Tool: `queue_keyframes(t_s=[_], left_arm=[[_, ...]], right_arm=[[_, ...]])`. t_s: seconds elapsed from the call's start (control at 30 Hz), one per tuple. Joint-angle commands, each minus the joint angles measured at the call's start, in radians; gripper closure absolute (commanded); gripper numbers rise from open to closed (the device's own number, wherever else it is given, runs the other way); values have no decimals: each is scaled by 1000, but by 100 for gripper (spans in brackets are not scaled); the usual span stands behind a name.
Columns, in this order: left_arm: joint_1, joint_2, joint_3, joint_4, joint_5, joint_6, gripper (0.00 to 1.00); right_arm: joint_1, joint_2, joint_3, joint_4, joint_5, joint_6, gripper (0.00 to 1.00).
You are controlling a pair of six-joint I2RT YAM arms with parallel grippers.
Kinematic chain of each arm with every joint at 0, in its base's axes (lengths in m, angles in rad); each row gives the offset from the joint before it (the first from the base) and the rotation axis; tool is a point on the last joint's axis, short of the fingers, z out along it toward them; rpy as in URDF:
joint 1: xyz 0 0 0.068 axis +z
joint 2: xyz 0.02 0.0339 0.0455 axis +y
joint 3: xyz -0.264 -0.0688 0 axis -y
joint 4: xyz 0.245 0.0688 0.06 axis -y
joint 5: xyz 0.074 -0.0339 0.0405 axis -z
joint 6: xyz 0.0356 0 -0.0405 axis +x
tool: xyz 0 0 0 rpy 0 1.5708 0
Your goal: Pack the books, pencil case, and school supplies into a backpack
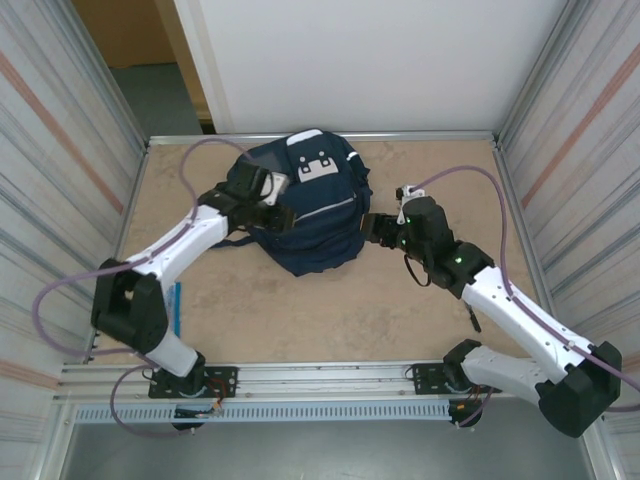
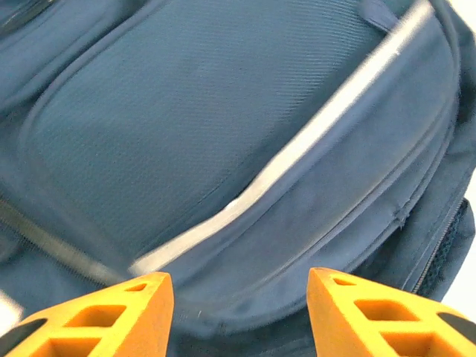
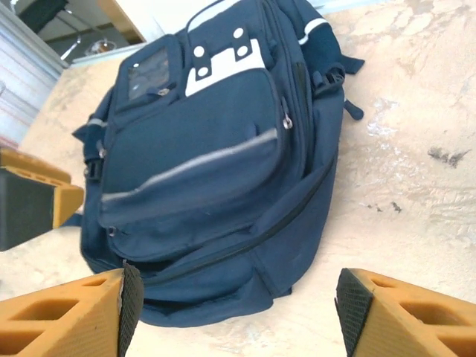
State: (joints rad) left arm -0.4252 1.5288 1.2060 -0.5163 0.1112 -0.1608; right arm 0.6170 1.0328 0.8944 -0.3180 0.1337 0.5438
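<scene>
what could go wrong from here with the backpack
1. The left fingers stand open over the backpack, close to its soft front pocket; closing there may pinch only loose fabric.
2. The right fingers are open beside it; a push could slide it.
3. The partly hidden flat blue item lies by the left arm's base and could get swept away.

No text, brand, number or sign can be read; on the backpack (image 3: 216, 193) only plain dots are seen on the white buckle patch (image 3: 223, 68); nothing legible can be made out on the square front patch (image 3: 149, 74).
</scene>
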Motion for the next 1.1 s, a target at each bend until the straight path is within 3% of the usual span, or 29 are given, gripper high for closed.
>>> queue_keyframes(t_s=[0.0,0.1,0.27,0.5,0.63,0.83,0.9,1.07], left_arm=[[128,-174,-147,-113,-76,-292,45],[246,-301,-326,-71,-141,-408,44],[438,-365,-488,-93,-337,-594,44],[592,-340,-626,-20,-328,-698,41],[623,-306,-721,113,-205,-721,41],[591,-241,-782,277,-27,-714,42],[530,-230,-800,347,31,-707,42],[280,-308,-757,233,-32,-743,42]], right_arm=[[13,-2,-17,-115,-28,88,31],[39,-2,-47,-65,-35,113,35],[102,80,1,-103,-31,102,36],[199,172,52,-125,-11,53,35],[220,208,53,-107,5,66,34],[233,250,99,-138,26,47,33],[233,259,105,-134,39,49,33],[269,309,147,-153,99,42,33]])
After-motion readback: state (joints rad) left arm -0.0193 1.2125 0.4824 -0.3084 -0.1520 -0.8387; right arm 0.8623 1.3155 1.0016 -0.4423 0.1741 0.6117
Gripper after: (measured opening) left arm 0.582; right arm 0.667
